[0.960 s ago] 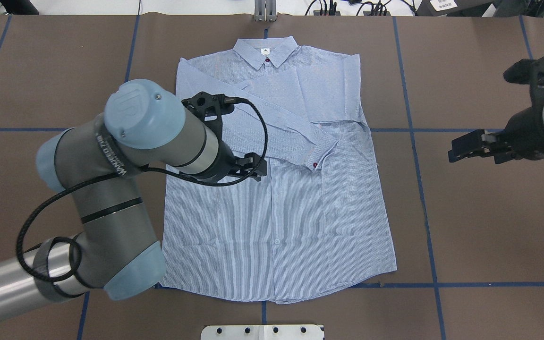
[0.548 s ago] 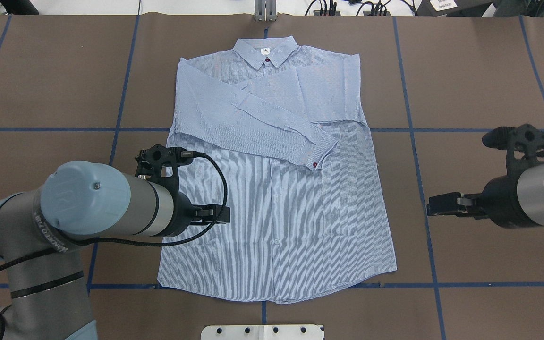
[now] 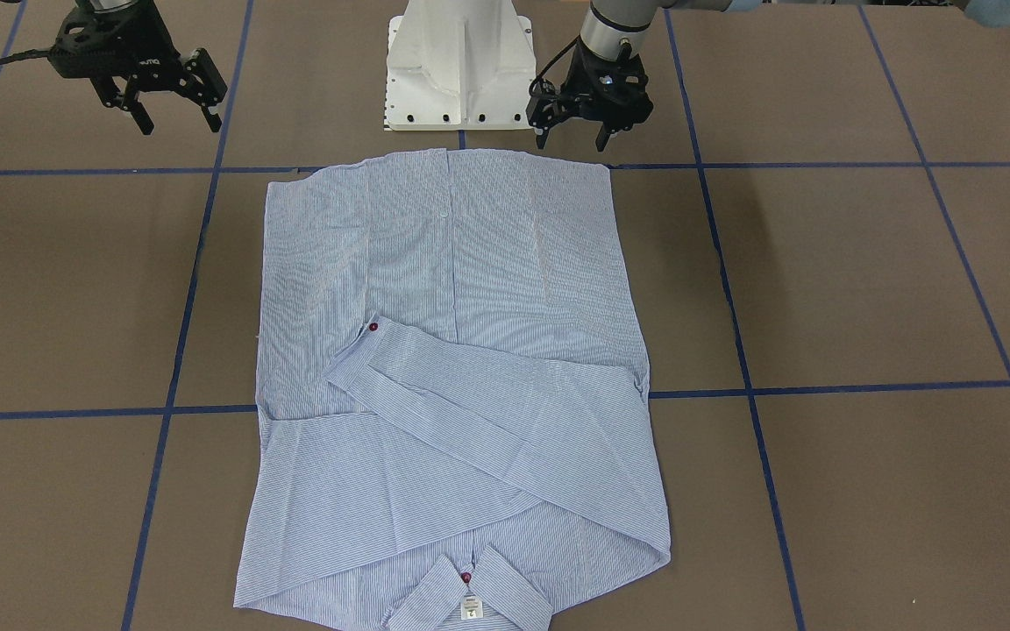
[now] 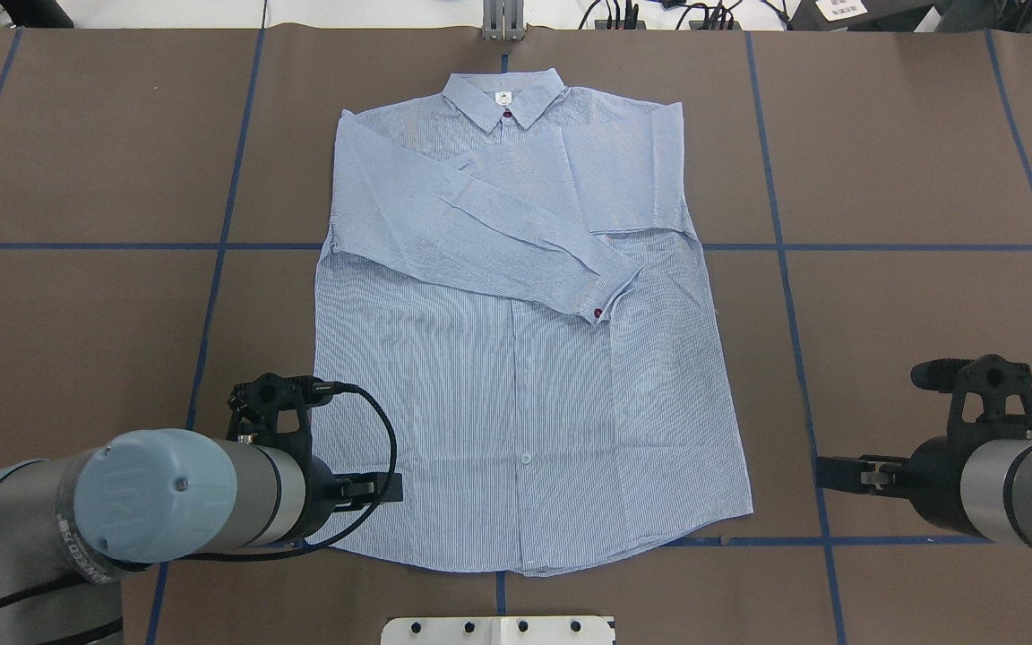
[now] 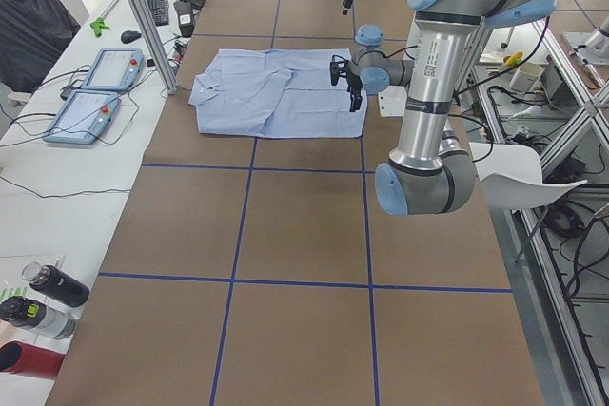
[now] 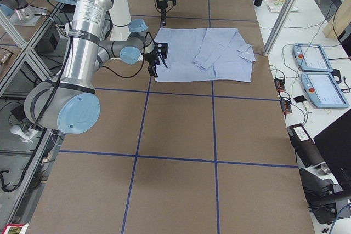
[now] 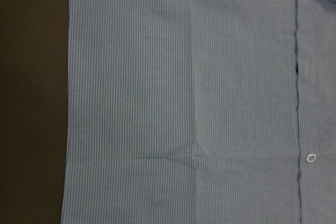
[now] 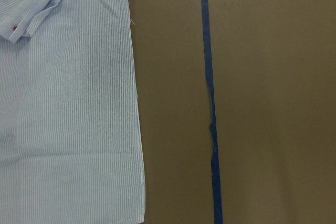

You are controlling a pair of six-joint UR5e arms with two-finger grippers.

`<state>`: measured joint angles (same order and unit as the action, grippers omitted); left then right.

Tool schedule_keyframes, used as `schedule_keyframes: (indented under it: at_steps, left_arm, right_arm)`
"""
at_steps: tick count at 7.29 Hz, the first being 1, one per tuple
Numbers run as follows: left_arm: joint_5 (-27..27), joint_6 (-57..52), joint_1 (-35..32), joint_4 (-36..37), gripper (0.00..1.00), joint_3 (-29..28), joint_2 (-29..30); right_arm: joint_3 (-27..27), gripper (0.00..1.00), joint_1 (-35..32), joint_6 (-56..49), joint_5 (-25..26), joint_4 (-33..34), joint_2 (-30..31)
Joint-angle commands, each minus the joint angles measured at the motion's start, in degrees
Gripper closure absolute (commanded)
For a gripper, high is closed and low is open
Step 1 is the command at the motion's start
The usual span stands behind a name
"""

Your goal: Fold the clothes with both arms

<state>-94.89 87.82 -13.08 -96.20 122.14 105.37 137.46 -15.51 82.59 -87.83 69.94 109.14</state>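
In the last second both arms have drawn back from the chest toward the near hem. My left gripper [image 3: 572, 138] hangs open over the near left corner of the shirt [image 4: 525, 376]. The right gripper [image 3: 181, 123], also open, waits just off the near right corner. The shirt lies flat on the table [image 4: 919, 134] with its sleeves crossed, so I judge that lifting the hem comes next.

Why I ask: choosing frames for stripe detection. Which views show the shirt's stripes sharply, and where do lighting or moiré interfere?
Left wrist view: the light blue-and-white striped button-up shirt is sharp but dim, the brown table nearly black. Right wrist view: brighter, stripes slightly soft. Overhead view: stripes blur into moiré bands. Side views: shirt too small.
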Motion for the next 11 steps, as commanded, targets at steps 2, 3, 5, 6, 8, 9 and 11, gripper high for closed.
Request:
schedule_keyframes:
  at_steps: [2,3,5,6,8,9,11]
  left_arm:
    - [2.78,3.41,3.32,0.05,0.05,-2.41,-2.36]
    - [2.78,3.15,3.50,-0.04,0.17,-3.99,-2.10]
    - [2.69,0.35,3.50,-0.13,0.30,-4.01,-2.10]
    - [2.43,-2.10,3.24,-0.30,0.30,-4.10,-2.10]
    - [2.25,-3.00,3.06,-6.76,0.32,-4.10,-3.84]
    - [2.25,-3.09,2.89,-12.72,0.32,-4.10,-6.99]
    - [2.16,-3.27,1.92,-16.65,0.33,-4.27,-8.86]
  right_arm:
    - [-1.85,0.00,6.01,3.98,5.48,-0.60,-0.07]
    - [-1.85,0.00,6.10,3.98,5.48,-0.60,-0.07]
    - [-1.93,0.00,6.10,3.98,5.48,-0.60,-0.07]
    - [-1.93,0.00,6.10,3.98,5.48,-0.60,-0.07]
    - [-1.93,0.00,6.01,3.98,5.57,-0.60,-0.07]
    - [-1.93,0.00,6.01,3.98,5.48,-0.60,-0.16]
    - [-1.93,0.00,6.01,3.98,5.57,-0.60,-0.16]
